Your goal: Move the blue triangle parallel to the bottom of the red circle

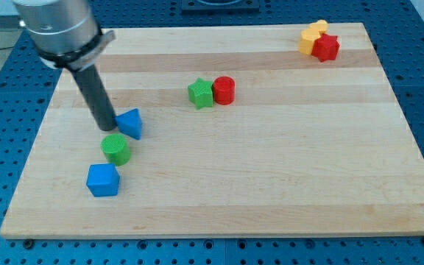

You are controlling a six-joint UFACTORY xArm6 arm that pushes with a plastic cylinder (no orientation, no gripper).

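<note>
A: Trouble first. Nearest the view's bottom sits the blue cube, and just above it the green cylinder. Both lie close under the blue triangle. My tip stands at the triangle's left edge, touching or nearly so; I cannot tell which.

B: So what could go wrong?

A: I judge that a push off the triangle's middle could spin it, and it could slip past the rod. A push angled downward could drag the green cylinder along. Farther on, the green star touches the red circle on the star's right. Steer too high and the triangle could knock that pair and shift the target.

B: Is anything held?

A: Nothing. The rod has no jaws; it only pushes.

B: Containers?

A: None on the board. Farthest off, at the view's top right, a yellow block and a red star sit touching, well apart from the work.
</note>
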